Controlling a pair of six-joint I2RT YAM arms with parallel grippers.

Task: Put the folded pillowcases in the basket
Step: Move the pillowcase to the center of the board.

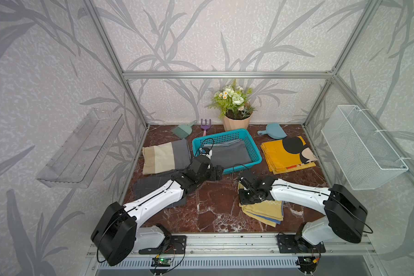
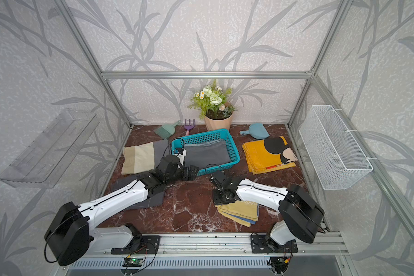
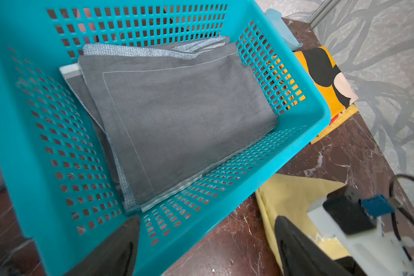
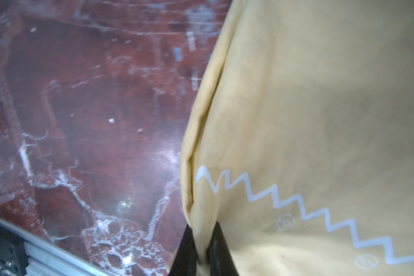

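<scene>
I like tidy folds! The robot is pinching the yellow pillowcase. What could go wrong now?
The right end effector grips only an edge of the yellow pillowcase, so lifting might unfold it.
The open left end effector hangs by a near corner of the basket, so the arms could bump.
A grey pillowcase lies in the basket, so the yellow one might land crooked.

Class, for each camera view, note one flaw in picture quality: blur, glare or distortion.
Both top views: even light, the wide lens splays the aluminium frame posts. Left wrist view: the perforated teal plastic basket is mostly sharp, the open left pincer near the lens blurred. Right wrist view: soft throughout, glare on the red marble tabletop.
</scene>
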